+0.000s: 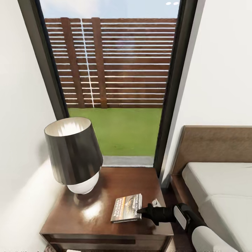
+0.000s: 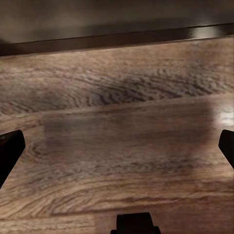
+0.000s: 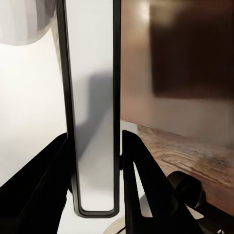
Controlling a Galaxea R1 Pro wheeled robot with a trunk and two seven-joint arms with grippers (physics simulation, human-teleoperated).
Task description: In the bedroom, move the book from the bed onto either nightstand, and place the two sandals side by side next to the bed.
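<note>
Above nightstand (image 1: 105,213): one book (image 1: 126,208), flat, near front right; one lamp (image 1: 74,154) on nightstand. Right tool (image 1: 145,210) clamped on book edge. Left tool (image 2: 117,146) spread wide over floor (image 2: 117,97). One bed (image 1: 217,182) alongside.

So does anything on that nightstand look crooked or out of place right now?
Only slightly. The book is held flat above the nightstand but rotated a little against its edges, near the right front corner. The right end effector is at its edge. The lamp stands upright; nothing looks spilled or damaged.
</note>
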